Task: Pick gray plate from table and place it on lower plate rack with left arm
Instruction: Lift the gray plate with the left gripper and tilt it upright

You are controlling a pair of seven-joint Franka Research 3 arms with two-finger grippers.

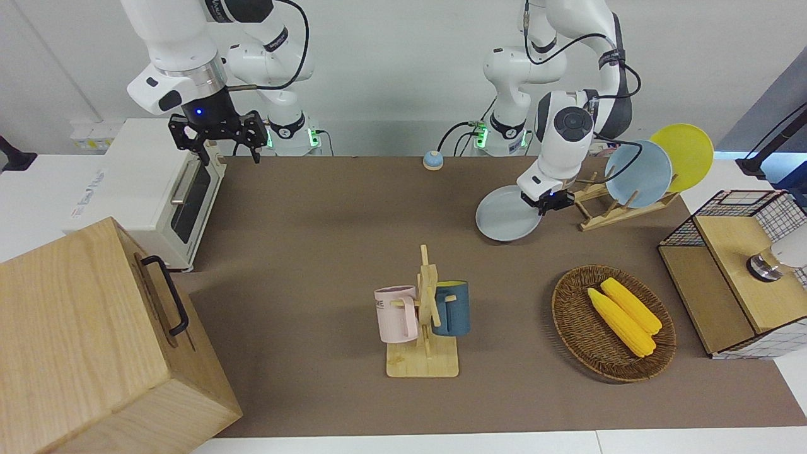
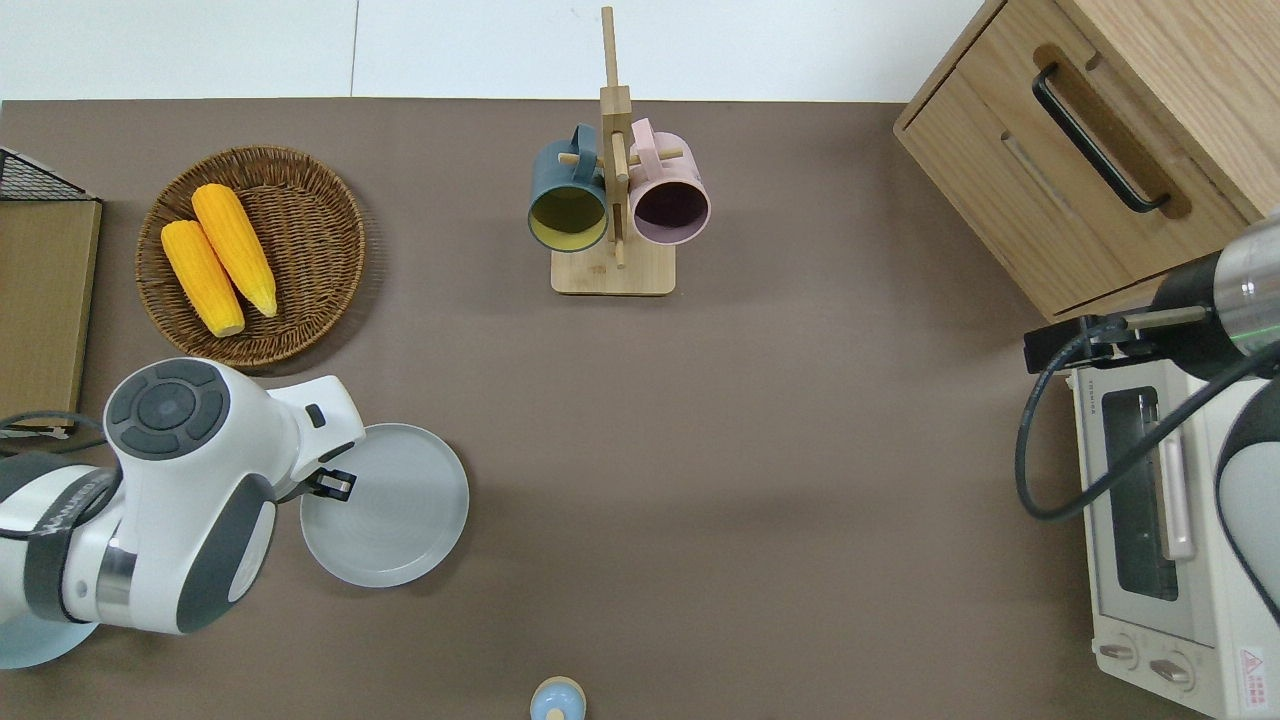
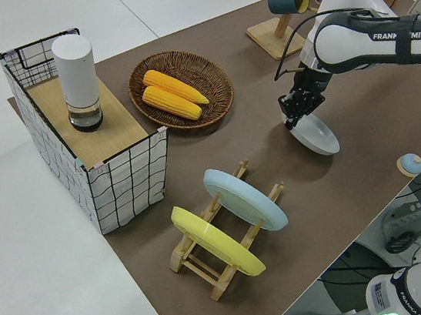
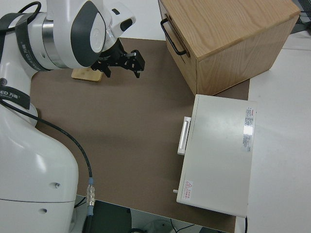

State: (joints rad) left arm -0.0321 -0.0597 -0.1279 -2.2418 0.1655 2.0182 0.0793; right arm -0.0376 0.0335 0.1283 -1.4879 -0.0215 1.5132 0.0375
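The left arm (image 1: 570, 135) bends down over the table so that its wrist points at the rim of the gray plate (image 1: 506, 216), on the side of the plate toward the rack. The left gripper (image 1: 547, 203) is clamped on that rim — an edge hold that suits sliding the plate between pegs. In the left side view the plate tilts up at the gripped edge; whether its opposite edge touches the table I cannot tell.

Just beside the gripper, toward the left arm's end of the table, stands the lower plate rack (image 1: 600, 217). Its upper slots hold the light blue plate (image 1: 638, 173) and the yellow plate (image 1: 684, 153), both leaning on the pegs, so the lowest slot, the one closest to the gripper, is free — judged the target.

The right gripper (image 1: 217, 133) hangs parked, fingers spread.
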